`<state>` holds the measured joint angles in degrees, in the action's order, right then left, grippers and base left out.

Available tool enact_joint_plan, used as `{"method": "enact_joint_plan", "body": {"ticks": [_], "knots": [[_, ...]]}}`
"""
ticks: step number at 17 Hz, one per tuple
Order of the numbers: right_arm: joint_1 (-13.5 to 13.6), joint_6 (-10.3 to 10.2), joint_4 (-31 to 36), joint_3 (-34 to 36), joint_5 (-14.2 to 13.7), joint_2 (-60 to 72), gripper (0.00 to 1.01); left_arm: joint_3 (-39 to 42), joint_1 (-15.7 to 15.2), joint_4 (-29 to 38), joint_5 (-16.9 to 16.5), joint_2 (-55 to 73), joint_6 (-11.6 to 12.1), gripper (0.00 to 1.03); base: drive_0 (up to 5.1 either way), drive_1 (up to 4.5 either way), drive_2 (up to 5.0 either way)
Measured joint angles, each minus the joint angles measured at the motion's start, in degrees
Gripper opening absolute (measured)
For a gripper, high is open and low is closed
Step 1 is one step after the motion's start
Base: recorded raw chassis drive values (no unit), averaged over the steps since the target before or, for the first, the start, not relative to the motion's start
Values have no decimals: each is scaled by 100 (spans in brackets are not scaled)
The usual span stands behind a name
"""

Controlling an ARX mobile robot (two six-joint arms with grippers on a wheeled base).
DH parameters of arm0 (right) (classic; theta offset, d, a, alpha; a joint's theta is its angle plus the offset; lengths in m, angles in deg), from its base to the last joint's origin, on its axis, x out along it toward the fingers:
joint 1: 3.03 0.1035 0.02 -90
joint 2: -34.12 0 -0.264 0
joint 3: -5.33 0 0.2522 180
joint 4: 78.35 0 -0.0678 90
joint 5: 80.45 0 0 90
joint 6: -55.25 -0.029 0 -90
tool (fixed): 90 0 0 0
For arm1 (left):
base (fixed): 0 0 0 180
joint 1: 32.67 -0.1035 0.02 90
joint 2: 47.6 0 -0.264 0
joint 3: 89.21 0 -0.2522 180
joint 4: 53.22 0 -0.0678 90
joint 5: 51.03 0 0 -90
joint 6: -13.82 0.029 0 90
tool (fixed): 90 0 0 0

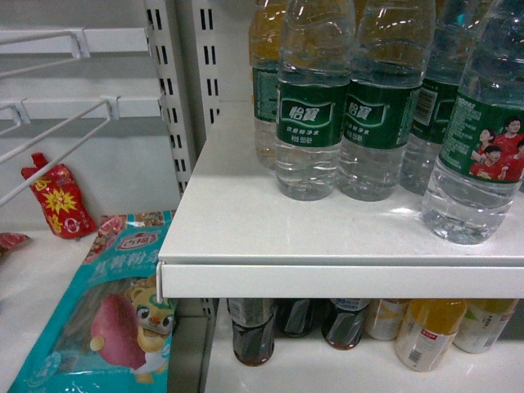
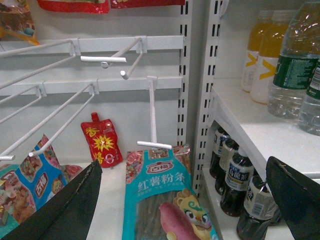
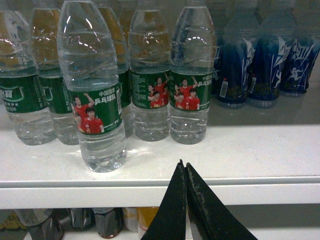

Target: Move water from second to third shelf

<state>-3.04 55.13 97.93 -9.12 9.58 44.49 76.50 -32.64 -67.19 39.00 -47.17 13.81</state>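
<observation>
Several clear ribbed water bottles with green labels stand on a white shelf [image 1: 327,246]. One water bottle [image 3: 95,100] stands nearest the front edge, with several more [image 3: 189,85] [image 3: 150,85] behind it. In the head view the same group shows as bottles [image 1: 313,106] [image 1: 385,106] and one at the right [image 1: 483,139]. My right gripper [image 3: 182,164] is shut with nothing in it, just in front of the shelf's edge [image 3: 250,187] and to the right of the front bottle. My left gripper [image 2: 184,162] is open and empty, lower down to the left. Neither gripper shows in the head view.
Dark tea bottles [image 1: 252,327] and yellow drink bottles [image 1: 430,332] stand on the shelf below. Blue bottles [image 3: 270,55] are at the back right. A teal snack packet [image 2: 165,200], a red pouch [image 2: 102,140] and white wire hooks [image 2: 152,107] fill the left bay.
</observation>
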Motion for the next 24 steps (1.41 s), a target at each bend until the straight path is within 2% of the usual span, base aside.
{"method": "enact_joint_plan", "body": {"ticks": [1,2,3,4,18,21,24], "knots": [[0,-2,-42,0,-2,-63,2,0,0,2,-2,0,0,98,0,0,0],[0,-2,-977,-4,4,-715,2,0,0,0,0,0,0,98,0,0,0],[0,-2,-916,-13,2,-1016,2,0,0,0,-4,0,0,98,0,0,0],[0,-2,-1071,-4,-4,-1014,2,0,0,4,0,0,0,98,0,0,0],[0,-2,-1023,-4,-2,-1014,2,0,0,0,-2,0,0,98,0,0,0],[0,0,-1023,-4,-2,-1014,24,0,0,0,-2,0,0,98,0,0,0],[0,0,-1023,-4,-2,-1014,60,0,0,0,-2,0,0,98,0,0,0]]}}
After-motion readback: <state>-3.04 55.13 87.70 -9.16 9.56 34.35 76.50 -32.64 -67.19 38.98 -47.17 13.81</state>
